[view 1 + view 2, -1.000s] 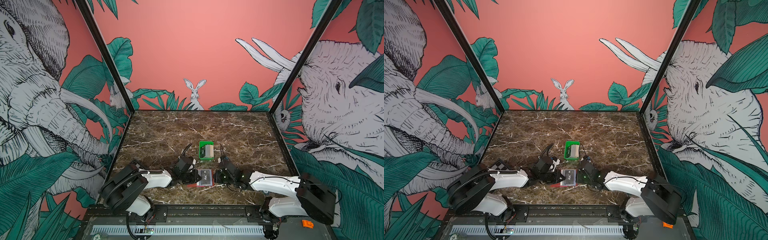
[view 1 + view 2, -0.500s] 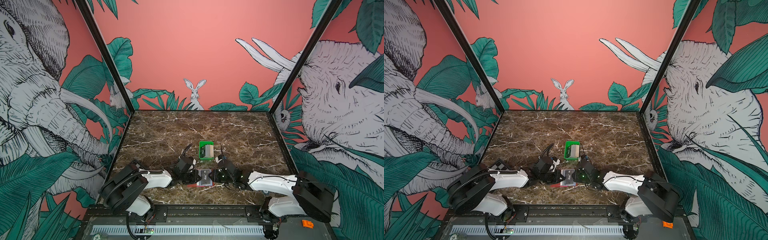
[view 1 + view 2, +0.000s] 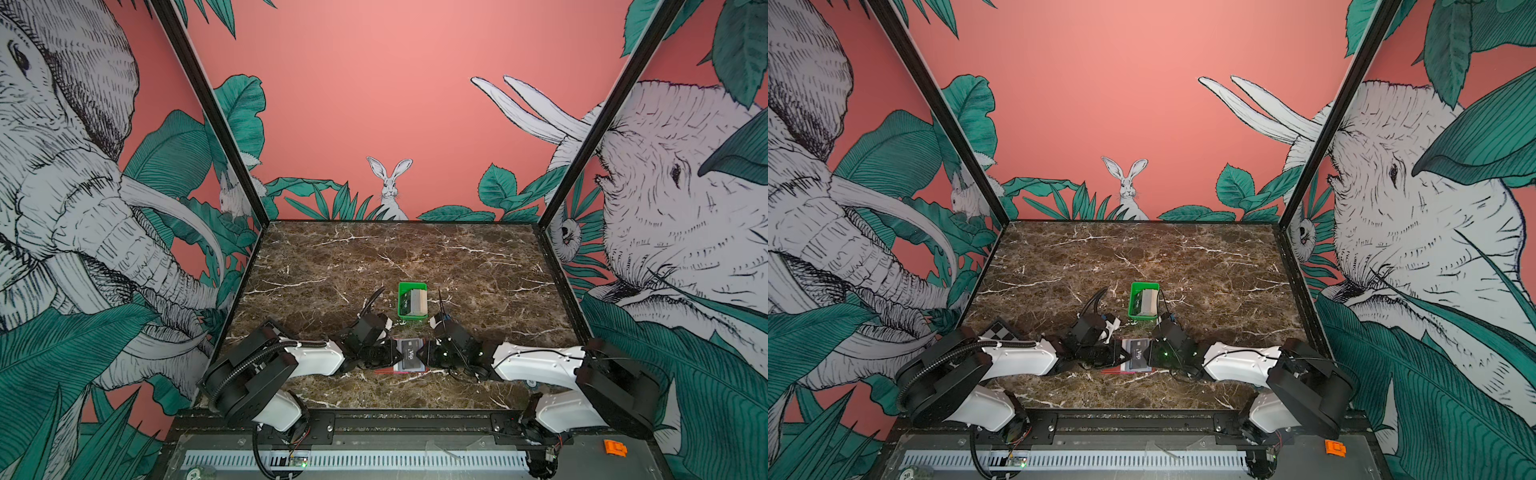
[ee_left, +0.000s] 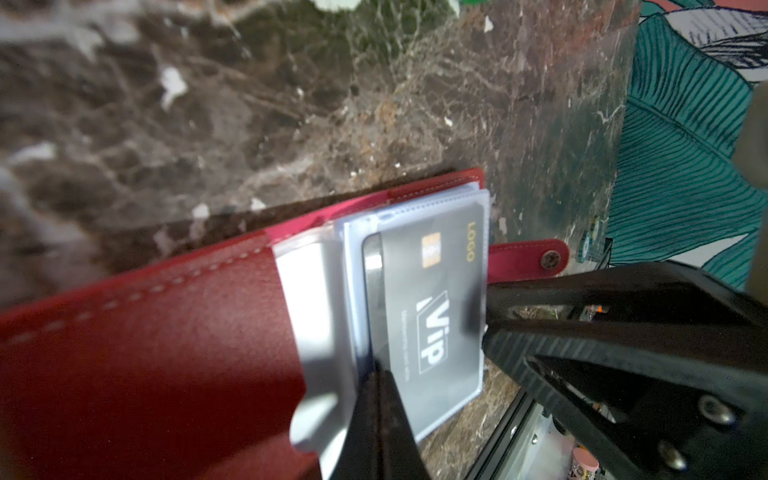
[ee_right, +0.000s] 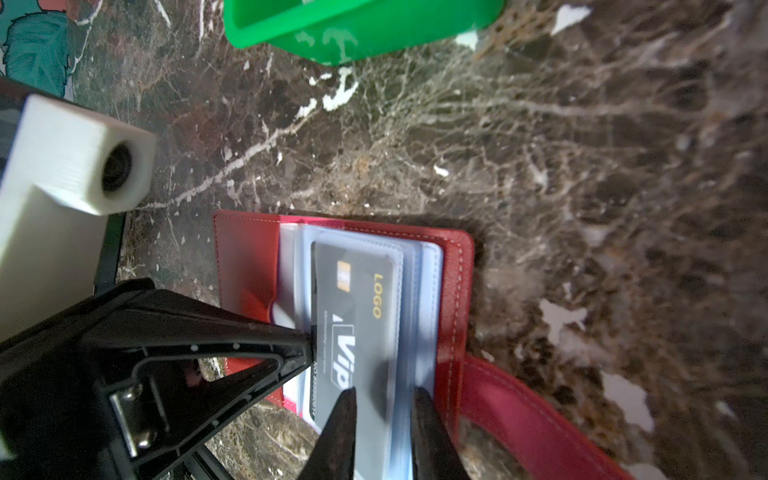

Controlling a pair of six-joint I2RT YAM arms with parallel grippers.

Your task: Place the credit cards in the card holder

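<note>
The red card holder (image 4: 145, 353) lies open on the marble near the front, between both grippers, in both top views (image 3: 400, 371) (image 3: 1116, 371). A dark grey VIP credit card (image 4: 436, 324) (image 5: 357, 299) sits inside its top clear pocket. My left gripper (image 4: 376, 370) (image 3: 397, 355) is shut, pinching the pocket's open edge. My right gripper (image 5: 382, 399) (image 3: 1150, 355) is at the card's other end, jaws slightly apart over it, gripping nothing. More credit cards (image 3: 415, 301) stand in a green tray (image 3: 400, 299) just behind.
The green tray (image 5: 361, 25) stands a short way behind the holder. The holder's snap tab (image 4: 532, 259) sticks out toward the right arm. A checkerboard marker (image 3: 1000, 332) lies by the left arm. An orange clip (image 3: 615, 448) sits on the front frame.
My right gripper has edged left toward the holder, and its jaws have opened a little wider. The left gripper has stayed shut in place.
</note>
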